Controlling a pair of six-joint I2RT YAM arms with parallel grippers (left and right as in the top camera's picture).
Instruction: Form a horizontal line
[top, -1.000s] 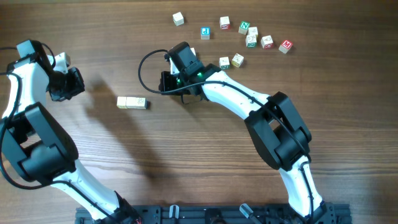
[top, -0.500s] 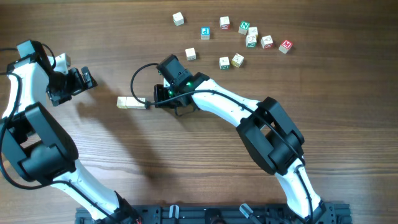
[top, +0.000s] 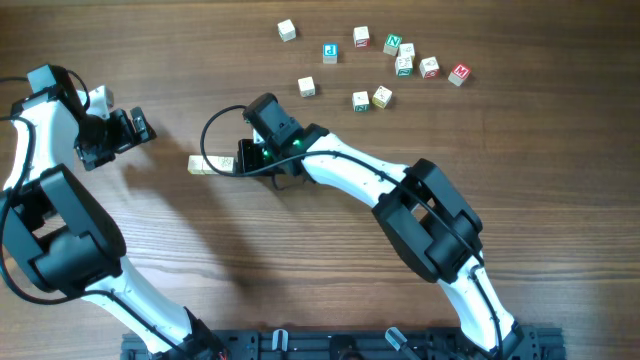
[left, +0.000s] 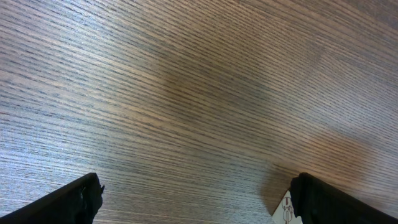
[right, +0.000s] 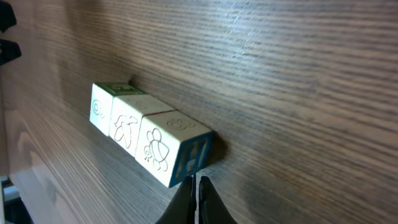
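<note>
- Looking down on a wooden counter (top: 300, 270), the overhead view shows two robot arms, one on each side.
- The horizontal line (top: 205, 165) lies left of centre: three pale cubes in a short row, side to side and touching.
- The right wrist view shows line drawings on their faces. The end cube (right: 168, 146) carries a bee and has a blue mark on its end face.
- The right end effector (right: 196, 190) is closed, its fingers pinched together on nothing. The tips sit at the end cube's lower corner, touching it or just short of it; I cannot tell which.
- The left end effector (top: 128, 130) is spread wide open and holds nothing. It hovers over bare wood, well apart from the row.
- Loose cubes (top: 393, 44) with coloured letters lie scattered near the far edge, right of centre.
- Judged step: squaring the last cube against the row with closed fingertips; the line looks essentially formed.
- The next move likely calls for drawing the right arm back, away from the end cube, without dragging it or skewing the row.
</note>
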